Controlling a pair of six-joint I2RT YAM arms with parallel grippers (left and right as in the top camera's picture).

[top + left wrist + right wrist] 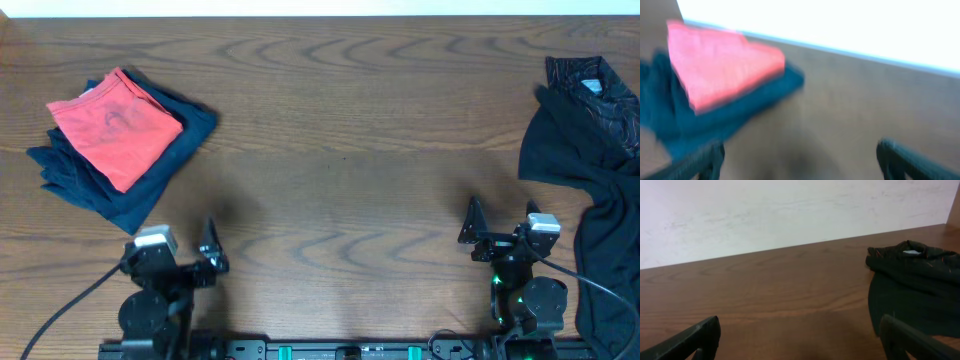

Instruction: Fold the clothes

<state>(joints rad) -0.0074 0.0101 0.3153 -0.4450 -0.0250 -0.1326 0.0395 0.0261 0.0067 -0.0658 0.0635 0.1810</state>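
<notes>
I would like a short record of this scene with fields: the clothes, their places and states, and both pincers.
table: brown wood
coral-red shirt: folded, far left, on top of the navy garment
navy garment: folded, under the shirt
black garment: right edge, loose, not folded
left pincer: open, empty
right pincer: open, empty

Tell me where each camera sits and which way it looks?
Overhead: above the table, looking straight down; left arm and right arm show.
Left wrist: on the left arm, facing the red shirt on the navy garment; open left pincer shows.
Right wrist: on the right arm, facing the black garment; open right pincer shows.
Overhead and left wrist share the red shirt.
</notes>
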